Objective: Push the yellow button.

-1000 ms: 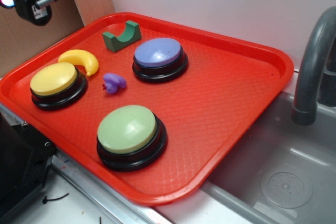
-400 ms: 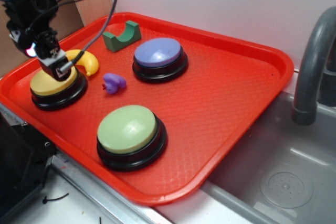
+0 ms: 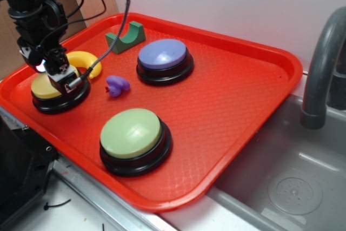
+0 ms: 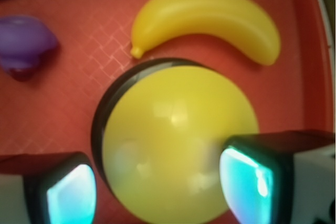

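Wrist view: pincer spread wide, empty, its fingers right over the yellow button; contact is hard to judge, and the fingers hide the dome's lower edges.

Tray: red, with a fine diamond-grid texture. Yellow button: glossy yellow dome on a black base. Green button and blue button: pale green and violet-blue tops, black bases. Banana: yellow. Small toy: purple. Arch block: dark green. Gripper: black, with cyan-lit finger faces.
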Controlling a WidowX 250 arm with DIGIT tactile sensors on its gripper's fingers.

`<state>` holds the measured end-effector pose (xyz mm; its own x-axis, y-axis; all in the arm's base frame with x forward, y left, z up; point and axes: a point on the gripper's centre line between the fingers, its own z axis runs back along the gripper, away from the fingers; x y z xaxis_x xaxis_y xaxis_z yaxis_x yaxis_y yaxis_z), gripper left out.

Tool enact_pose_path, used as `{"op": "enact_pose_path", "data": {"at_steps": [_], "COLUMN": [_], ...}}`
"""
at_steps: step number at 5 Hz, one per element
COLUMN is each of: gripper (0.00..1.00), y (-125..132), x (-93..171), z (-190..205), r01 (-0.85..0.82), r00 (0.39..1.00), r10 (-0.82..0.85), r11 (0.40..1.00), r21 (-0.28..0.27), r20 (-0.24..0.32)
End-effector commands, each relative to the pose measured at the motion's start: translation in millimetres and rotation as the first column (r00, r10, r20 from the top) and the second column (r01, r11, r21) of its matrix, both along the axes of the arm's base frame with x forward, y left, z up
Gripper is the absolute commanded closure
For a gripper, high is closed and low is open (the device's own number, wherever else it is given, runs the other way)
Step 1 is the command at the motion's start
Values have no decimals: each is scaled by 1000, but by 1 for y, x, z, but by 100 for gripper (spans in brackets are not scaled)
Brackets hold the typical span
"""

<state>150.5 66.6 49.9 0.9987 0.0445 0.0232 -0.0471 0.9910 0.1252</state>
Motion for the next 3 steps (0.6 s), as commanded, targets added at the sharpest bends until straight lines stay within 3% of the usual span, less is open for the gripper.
{"op": "enact_pose_path", "data": {"at_steps": [1, 3], "gripper": [0, 0], "y": [7, 0], "x": [8, 9], "z": [-2, 36], "r01": [-25, -56], "r00": [999, 998], "r10": [24, 56], "r11": [1000, 998], "r21": [-12, 20], "r20": [-32, -25]}}
